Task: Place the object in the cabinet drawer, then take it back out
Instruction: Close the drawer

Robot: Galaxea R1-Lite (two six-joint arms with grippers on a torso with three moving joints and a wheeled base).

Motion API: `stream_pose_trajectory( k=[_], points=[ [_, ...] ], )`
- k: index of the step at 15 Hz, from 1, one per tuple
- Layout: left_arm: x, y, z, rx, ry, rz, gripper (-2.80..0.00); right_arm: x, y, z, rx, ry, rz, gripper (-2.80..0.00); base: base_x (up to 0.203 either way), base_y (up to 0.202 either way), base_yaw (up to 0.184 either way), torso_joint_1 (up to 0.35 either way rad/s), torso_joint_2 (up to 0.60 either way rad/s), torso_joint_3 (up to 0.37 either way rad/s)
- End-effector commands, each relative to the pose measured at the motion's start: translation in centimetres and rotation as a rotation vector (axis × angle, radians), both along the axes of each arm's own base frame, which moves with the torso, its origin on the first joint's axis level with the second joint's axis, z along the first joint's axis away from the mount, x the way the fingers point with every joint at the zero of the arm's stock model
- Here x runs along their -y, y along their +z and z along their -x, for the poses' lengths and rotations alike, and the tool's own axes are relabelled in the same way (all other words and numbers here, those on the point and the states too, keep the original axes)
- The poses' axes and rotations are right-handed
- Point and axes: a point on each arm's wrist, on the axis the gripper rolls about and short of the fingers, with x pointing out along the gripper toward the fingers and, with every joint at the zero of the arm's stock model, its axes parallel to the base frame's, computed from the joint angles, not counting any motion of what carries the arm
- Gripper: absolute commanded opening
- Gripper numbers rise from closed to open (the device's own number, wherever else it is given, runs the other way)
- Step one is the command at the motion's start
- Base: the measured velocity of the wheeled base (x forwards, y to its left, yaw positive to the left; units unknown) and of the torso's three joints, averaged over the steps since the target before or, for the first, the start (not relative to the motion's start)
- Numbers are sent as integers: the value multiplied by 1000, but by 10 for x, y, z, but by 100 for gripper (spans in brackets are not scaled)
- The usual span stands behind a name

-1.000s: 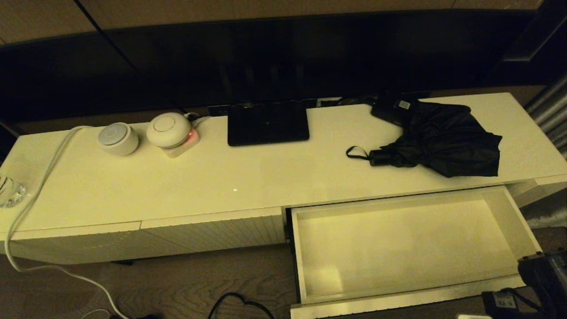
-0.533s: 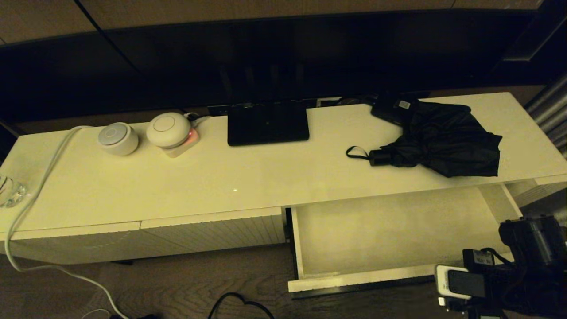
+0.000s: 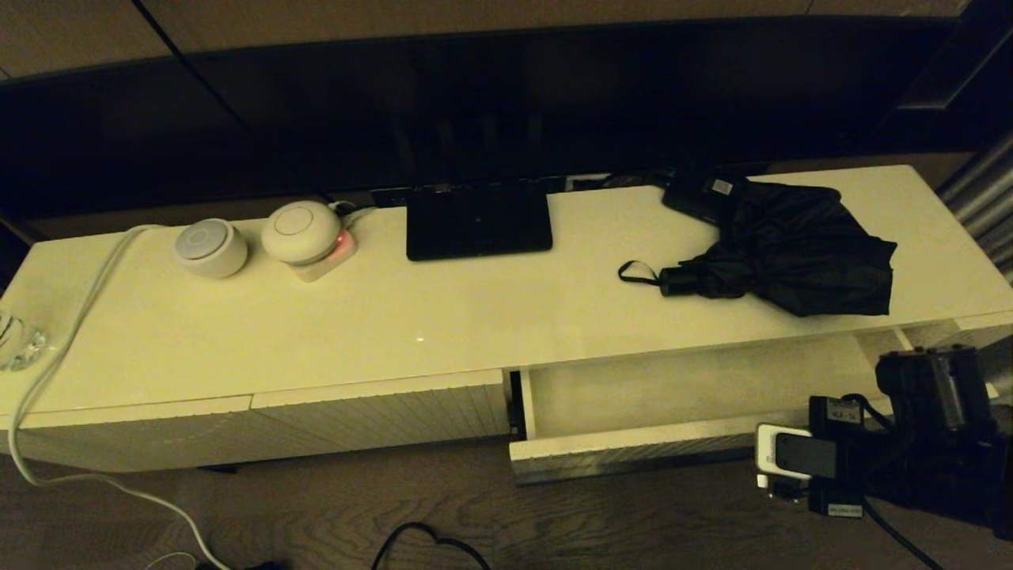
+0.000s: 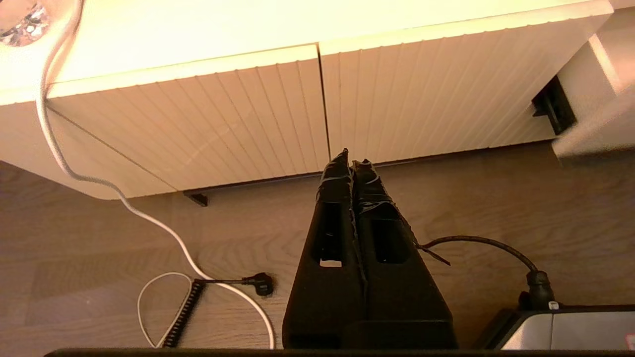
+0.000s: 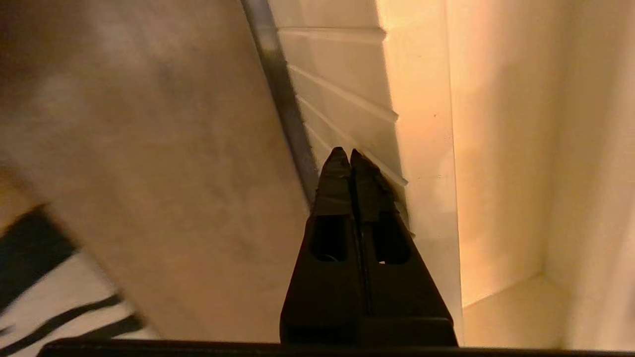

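Note:
The black folding umbrella lies on the cream cabinet top at the right, its short handle and wrist loop pointing left. Just below it the cabinet drawer stands partly open, with a strip of pale, empty interior showing. My right arm is at the right end of the drawer front. In the right wrist view my right gripper is shut and empty, its tips against the ribbed drawer front. My left gripper is shut and empty, low over the floor before the closed ribbed panels.
A flat black stand base sits mid-top, and a small black box lies behind the umbrella. Two white round devices and a white cable occupy the left. A dark cable lies on the wooden floor.
The drawer has slid inward from wide open to a narrow opening. My right arm has come up from the lower right corner and moved forward with the drawer front. The umbrella has not moved.

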Motion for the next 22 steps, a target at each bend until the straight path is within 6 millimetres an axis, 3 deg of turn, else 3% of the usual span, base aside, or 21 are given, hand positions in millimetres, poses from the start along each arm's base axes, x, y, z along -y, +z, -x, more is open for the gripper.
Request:
stream_pose_trajectory(
  k=[1,14,19,22],
  points=[
    [0,-1,0,-3,0,0,-280,0,4,-10,31,9,14,-280,0,0,0,0,0,0],
    [0,-1,0,-3,0,-1,-280,5,21,-59,148,-39,-9,-280,0,0,0,0,0,0],
    [0,-1,0,-3,0,0,-280,9,41,-22,201,-35,-20,-280,0,0,0,0,0,0],
    [0,-1,0,-3,0,0,-280,19,61,34,263,-47,-29,-280,0,0,0,0,0,0]
  ],
)
